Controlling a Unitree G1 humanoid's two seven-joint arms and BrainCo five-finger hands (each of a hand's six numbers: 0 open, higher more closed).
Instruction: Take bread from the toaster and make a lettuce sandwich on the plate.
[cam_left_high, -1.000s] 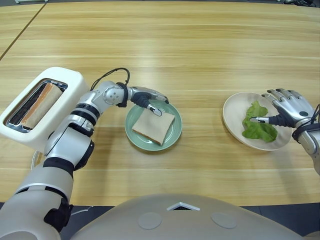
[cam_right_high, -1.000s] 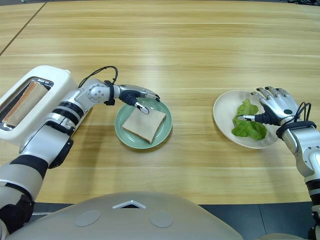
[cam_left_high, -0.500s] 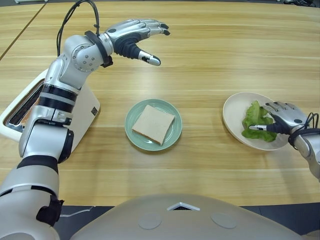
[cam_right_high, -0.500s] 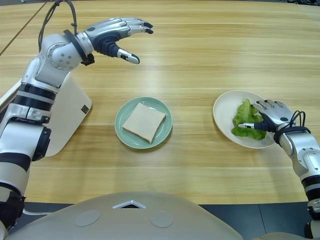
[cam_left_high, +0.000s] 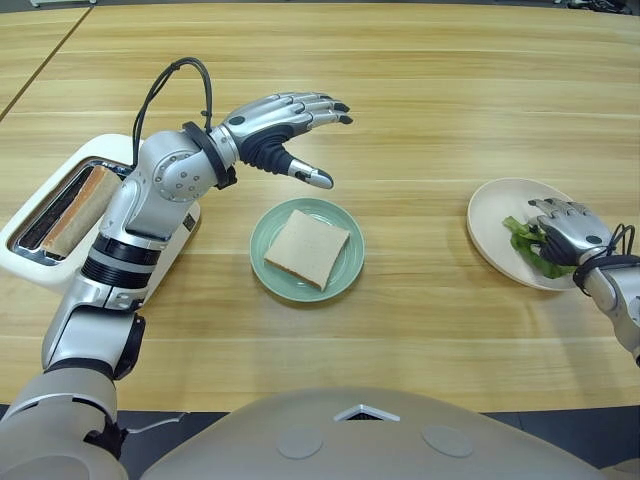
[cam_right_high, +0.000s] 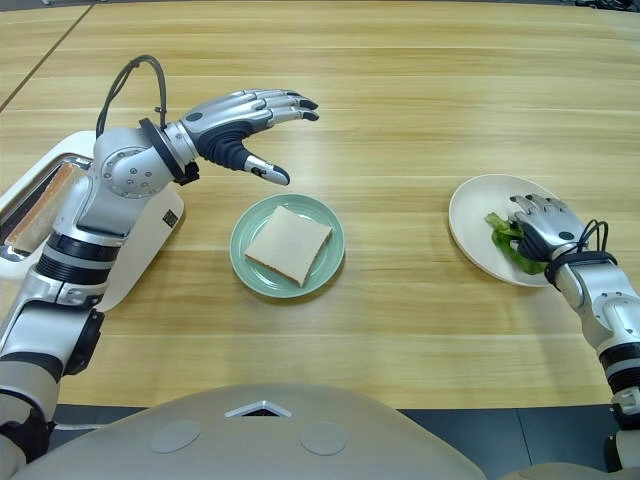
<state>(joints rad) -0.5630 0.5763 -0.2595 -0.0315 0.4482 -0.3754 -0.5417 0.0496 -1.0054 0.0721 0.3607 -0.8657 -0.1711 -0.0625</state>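
A white toaster (cam_left_high: 35, 258) at the left holds one slice of bread (cam_left_high: 72, 208) in its slot. A second bread slice (cam_left_high: 307, 248) lies flat on the green plate (cam_left_high: 350, 272) in the middle. My left hand (cam_left_high: 285, 125) hangs open above the table, just up and left of that plate, holding nothing. At the right, the lettuce (cam_left_high: 527, 243) lies bunched on the beige plate (cam_left_high: 495, 218). My right hand (cam_left_high: 570, 228) rests on it with its fingers curled over the leaf.
Bare wooden table stretches behind and between the two plates. A black cable (cam_left_high: 165, 85) loops above my left wrist. The table's front edge runs well below both plates.
My left hand rose from just above the green plate to high above the table. My right hand closed on the lettuce, bunching it, and the beige plate slid slightly right.
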